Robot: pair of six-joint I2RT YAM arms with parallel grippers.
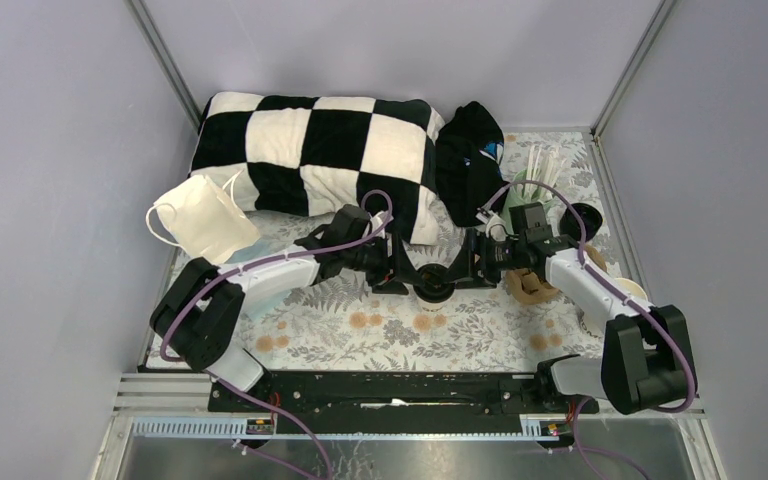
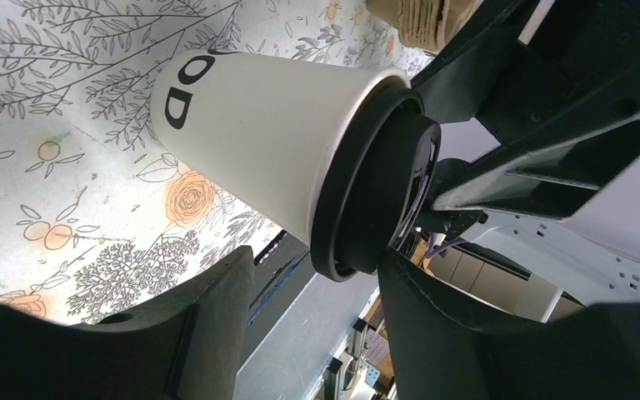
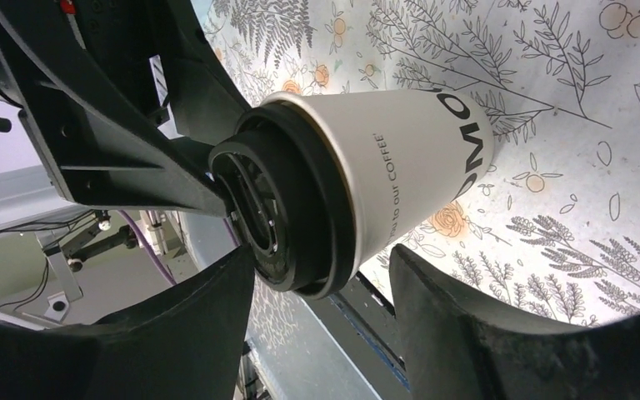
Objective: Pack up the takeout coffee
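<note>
A white paper coffee cup (image 1: 434,284) with a black lid stands upright on the floral table mat in the middle. Both grippers meet at it. My left gripper (image 1: 409,274) reaches in from the left and my right gripper (image 1: 463,270) from the right. In the left wrist view the cup (image 2: 258,142) and its lid (image 2: 375,187) lie just ahead of my open left gripper (image 2: 317,258). In the right wrist view the cup (image 3: 421,154) and lid (image 3: 292,212) sit at the mouth of my open right gripper (image 3: 321,254). In each wrist view a finger of the opposite gripper rests against the lid's top.
A brown pulp carrier (image 1: 528,286) lies under the right arm. A second white cup (image 1: 615,297) and a loose black lid (image 1: 582,216) are at the right. A mint-green cup of white sticks (image 1: 537,176), a black cloth bundle (image 1: 468,160), a checkered pillow (image 1: 310,150) and a white bag (image 1: 203,218) line the back.
</note>
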